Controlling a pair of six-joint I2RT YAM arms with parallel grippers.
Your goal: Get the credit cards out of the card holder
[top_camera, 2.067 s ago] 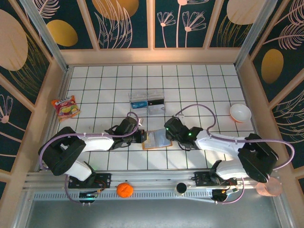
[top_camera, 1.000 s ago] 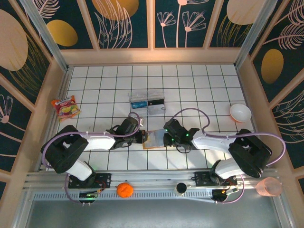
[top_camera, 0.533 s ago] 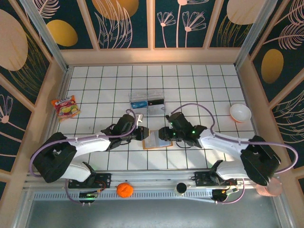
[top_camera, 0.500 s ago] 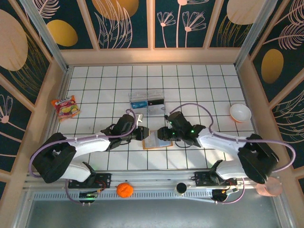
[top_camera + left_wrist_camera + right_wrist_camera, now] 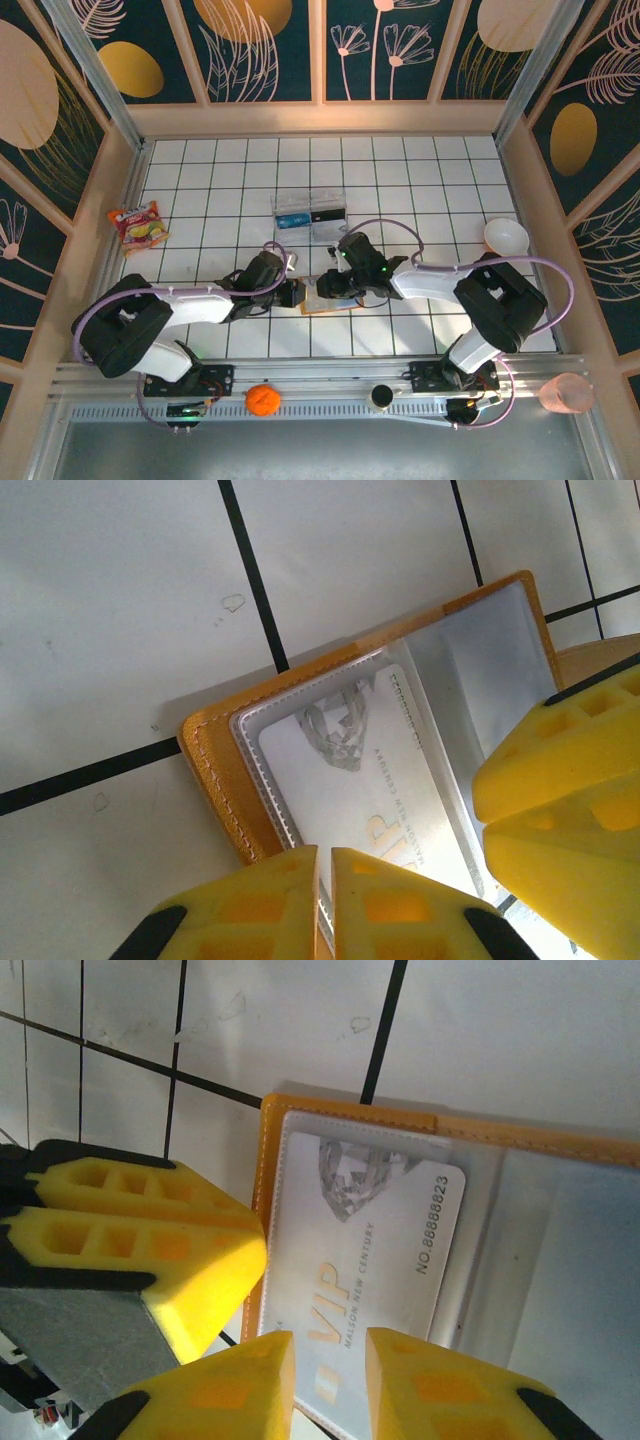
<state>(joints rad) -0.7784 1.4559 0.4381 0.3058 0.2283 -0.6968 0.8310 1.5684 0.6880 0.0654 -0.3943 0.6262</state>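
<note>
The orange card holder (image 5: 342, 302) lies open and flat on the tiled table, with both grippers at its left half. A silver VIP credit card (image 5: 385, 1225) sits in the clear left pocket (image 5: 370, 770). My left gripper (image 5: 325, 865) is shut, its yellow fingers (image 5: 170, 1240) side by side on the holder's outer left edge (image 5: 215, 770). My right gripper (image 5: 330, 1355) hovers over the near end of the card, jaws a narrow gap apart and the card showing between them. From above, the left gripper (image 5: 297, 292) and right gripper (image 5: 322, 287) nearly touch.
A clear plastic box (image 5: 310, 214) stands just behind the holder. A noodle packet (image 5: 139, 225) lies far left and a white bowl (image 5: 506, 237) far right. An orange fruit (image 5: 262, 399) and a pink cup (image 5: 565, 393) sit at the near rail.
My right gripper has swung left across the card holder to its left pocket, and its jaws have closed slightly. The left gripper stays at the holder's left edge.
</note>
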